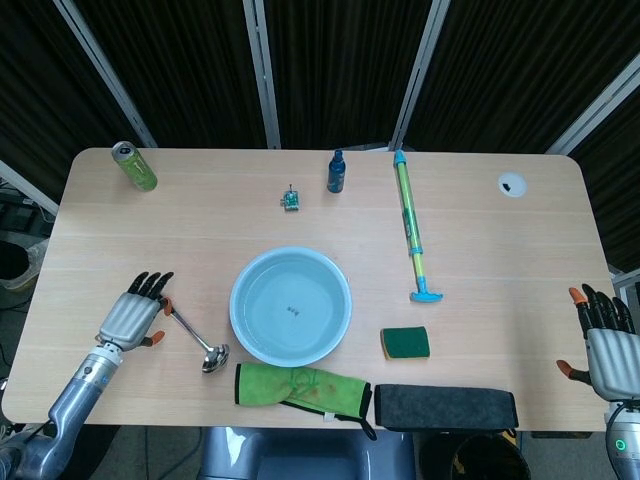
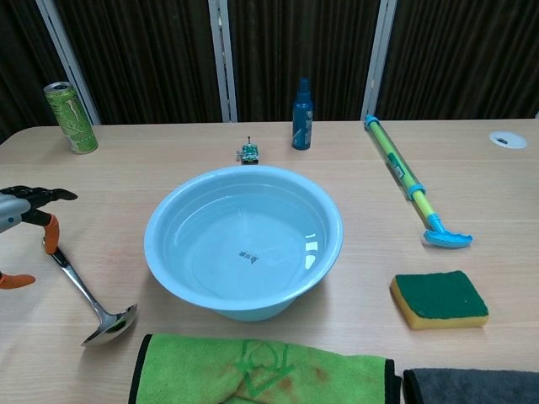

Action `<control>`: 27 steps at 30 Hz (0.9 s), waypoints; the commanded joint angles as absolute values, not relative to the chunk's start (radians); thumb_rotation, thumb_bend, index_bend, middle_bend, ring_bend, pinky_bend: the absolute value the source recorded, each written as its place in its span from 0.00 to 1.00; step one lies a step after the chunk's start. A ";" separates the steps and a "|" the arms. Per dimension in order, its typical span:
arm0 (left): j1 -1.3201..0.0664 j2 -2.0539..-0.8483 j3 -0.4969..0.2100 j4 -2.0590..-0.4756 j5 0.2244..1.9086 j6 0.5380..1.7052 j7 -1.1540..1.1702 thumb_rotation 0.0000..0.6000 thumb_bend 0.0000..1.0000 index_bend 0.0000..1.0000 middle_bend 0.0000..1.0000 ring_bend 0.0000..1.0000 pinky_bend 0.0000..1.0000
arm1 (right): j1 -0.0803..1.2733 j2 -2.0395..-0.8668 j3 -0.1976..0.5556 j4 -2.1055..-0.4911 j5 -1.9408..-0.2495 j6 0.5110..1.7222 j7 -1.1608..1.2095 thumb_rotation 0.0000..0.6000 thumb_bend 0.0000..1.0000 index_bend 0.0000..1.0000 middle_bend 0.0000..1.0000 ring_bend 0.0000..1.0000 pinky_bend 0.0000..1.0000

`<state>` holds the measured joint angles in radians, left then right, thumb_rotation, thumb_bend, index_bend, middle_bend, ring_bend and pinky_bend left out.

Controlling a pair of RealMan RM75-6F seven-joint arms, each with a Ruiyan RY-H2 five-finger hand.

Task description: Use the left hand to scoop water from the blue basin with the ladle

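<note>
The blue basin [image 1: 291, 307] [image 2: 244, 242] holds clear water in the middle of the table. A metal ladle [image 1: 196, 340] [image 2: 88, 300] with a black handle tip lies flat to the basin's left, bowl toward the front edge. My left hand [image 1: 132, 317] [image 2: 24, 220] is open and low at the ladle's handle end, fingers spread and pointing away from me; it covers the handle tip in the head view. Whether it touches the handle is unclear. My right hand [image 1: 603, 342] is open off the table's right front corner, seen only in the head view.
A green can [image 1: 134, 166] stands back left. A blue spray bottle [image 1: 337, 171], a small green clip [image 1: 290, 201] and a long water pump [image 1: 412, 228] lie behind and right of the basin. A sponge [image 1: 405, 343], green cloth [image 1: 300, 386] and grey cloth [image 1: 445, 407] line the front.
</note>
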<state>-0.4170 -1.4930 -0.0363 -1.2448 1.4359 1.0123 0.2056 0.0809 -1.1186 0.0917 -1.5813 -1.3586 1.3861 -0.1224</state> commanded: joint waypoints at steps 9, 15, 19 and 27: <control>-0.465 -1.551 -0.023 -1.169 1.440 0.957 0.167 1.00 0.26 0.48 0.00 0.00 0.00 | 0.094 -1.127 0.106 -1.576 -1.316 1.364 -0.151 1.00 0.00 0.00 0.00 0.00 0.00; -0.476 -1.574 -0.015 -1.129 1.436 0.941 0.150 1.00 0.26 0.48 0.00 0.00 0.00 | 0.099 -1.131 0.107 -1.573 -1.305 1.356 -0.162 1.00 0.00 0.00 0.00 0.00 0.00; -0.484 -1.588 -0.010 -1.106 1.435 0.928 0.142 1.00 0.26 0.48 0.00 0.00 0.00 | 0.101 -1.132 0.109 -1.573 -1.299 1.354 -0.165 1.00 0.00 0.00 0.00 0.00 0.00; -0.497 -1.608 -0.005 -1.071 1.436 0.918 0.130 1.00 0.26 0.48 0.00 0.00 0.00 | 0.104 -1.133 0.112 -1.571 -1.286 1.349 -0.170 1.00 0.00 0.00 0.00 0.00 0.00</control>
